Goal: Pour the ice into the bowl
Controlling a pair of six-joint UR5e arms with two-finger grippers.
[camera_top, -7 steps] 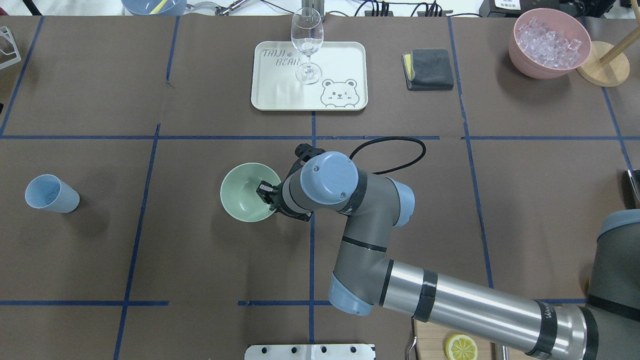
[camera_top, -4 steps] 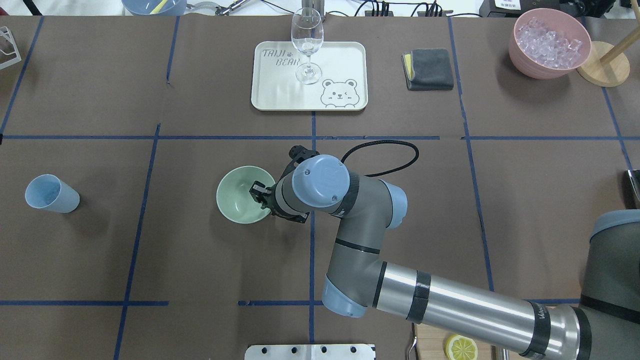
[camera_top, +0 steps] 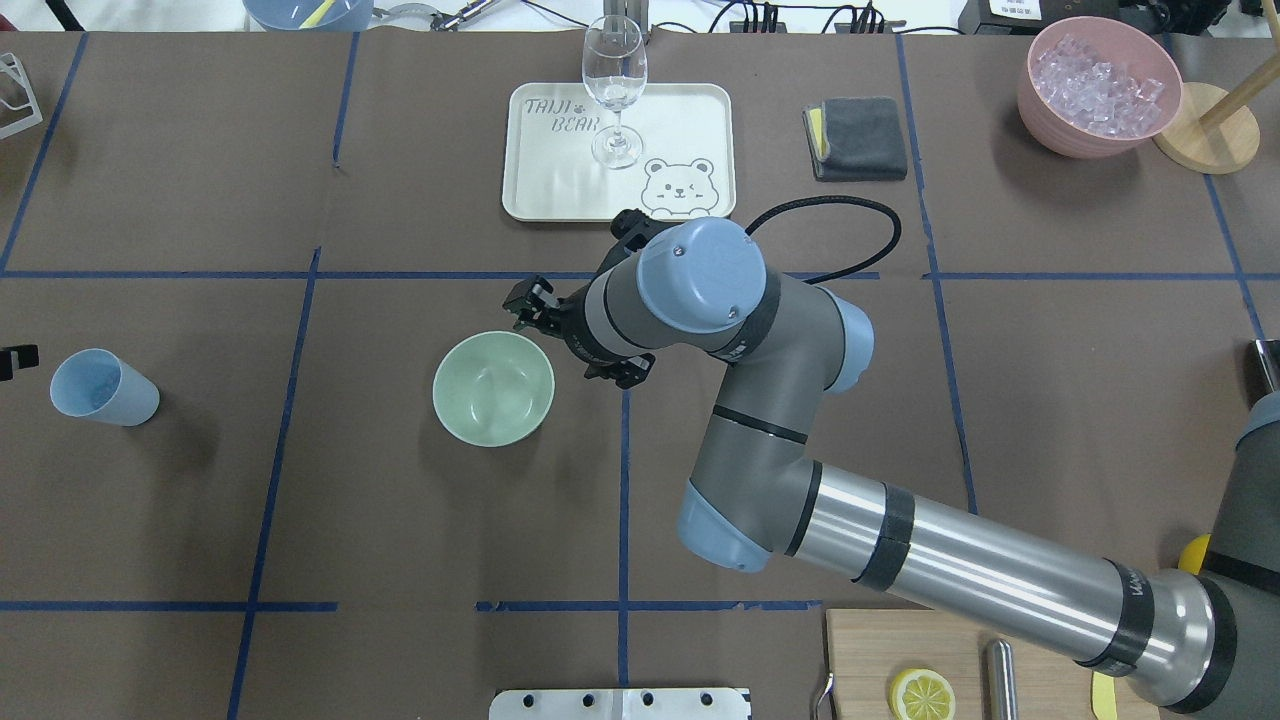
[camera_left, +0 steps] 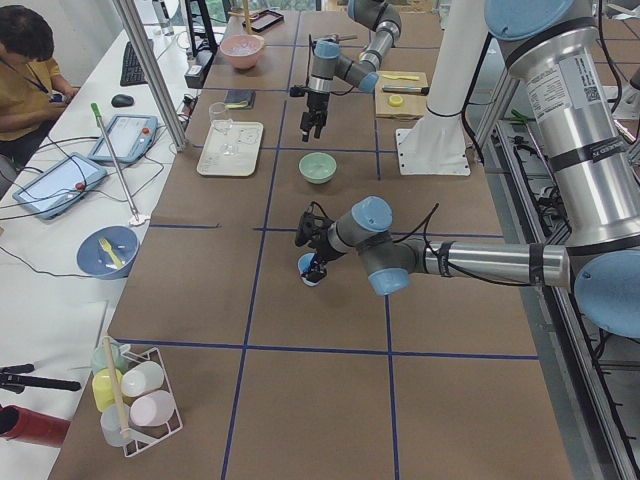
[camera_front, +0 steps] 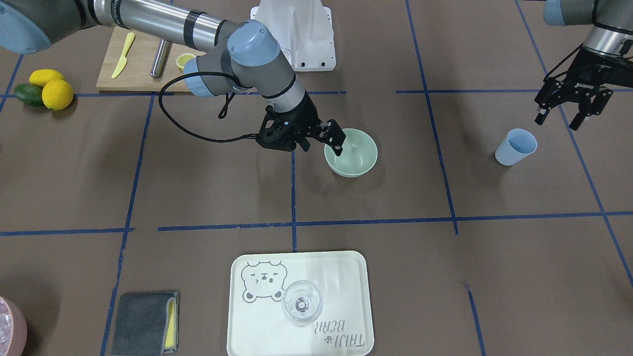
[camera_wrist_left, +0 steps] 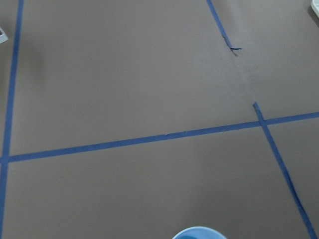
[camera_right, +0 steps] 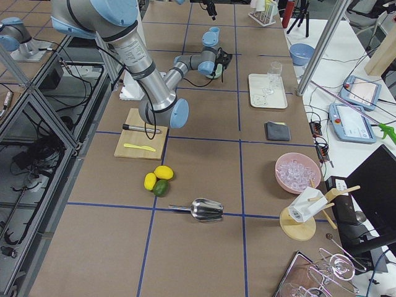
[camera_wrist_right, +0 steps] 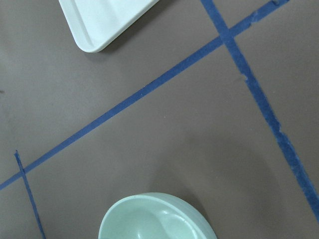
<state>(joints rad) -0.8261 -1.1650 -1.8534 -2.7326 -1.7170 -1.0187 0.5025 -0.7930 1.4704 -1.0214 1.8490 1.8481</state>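
Bowl [camera_top: 493,388] — one; blue cup [camera_top: 103,388] — one

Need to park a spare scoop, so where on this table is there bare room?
Best is the bare paper between the bowl and the light blue cup, and the far squares beyond it, beside the tray. Crowded: around the right gripper next to the bowl, and the corner with the pink container and folded cloth.

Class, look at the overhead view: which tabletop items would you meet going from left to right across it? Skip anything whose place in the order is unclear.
Light blue cup → green bowl → wine glass → grey cloth → pink container.
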